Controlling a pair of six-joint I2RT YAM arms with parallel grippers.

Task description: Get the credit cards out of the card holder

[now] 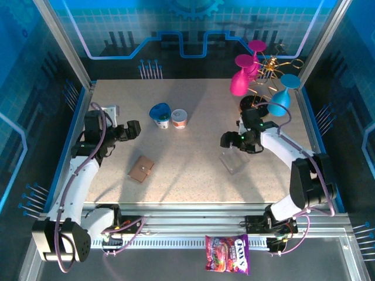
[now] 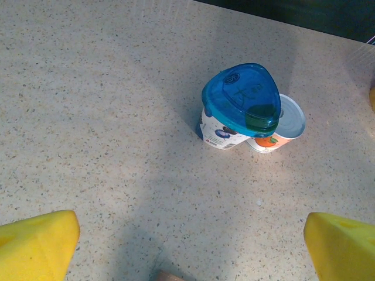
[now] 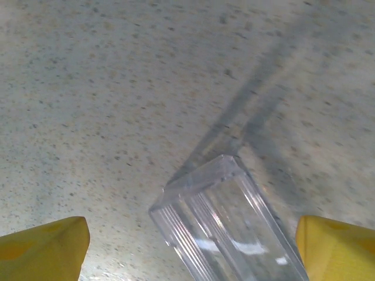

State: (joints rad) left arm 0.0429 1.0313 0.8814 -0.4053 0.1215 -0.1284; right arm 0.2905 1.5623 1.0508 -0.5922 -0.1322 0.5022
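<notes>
Wallet (image 1: 140,168) lies closed, cards presumably inside, nearest the left gripper (image 1: 135,130), which gapes wide and empty; right gripper (image 1: 225,140) likewise. Best: pin one flap, lift the other.

Clear plastic piece (image 3: 228,228) between spread yellow fingers (image 3: 44,246)

Table (image 1: 193,134) is showing beige with fine dark speckle. Wallet (image 1: 141,168) is reading plain brown. One cup (image 2: 220,132) is showing white with blue print under a translucent blue lid (image 2: 241,99); second cup (image 2: 282,122) is showing white, orange print. Plastic piece (image 3: 228,234) is looking clear, ribbed. Candy bag (image 1: 227,254) is showing purple and pink.
</notes>
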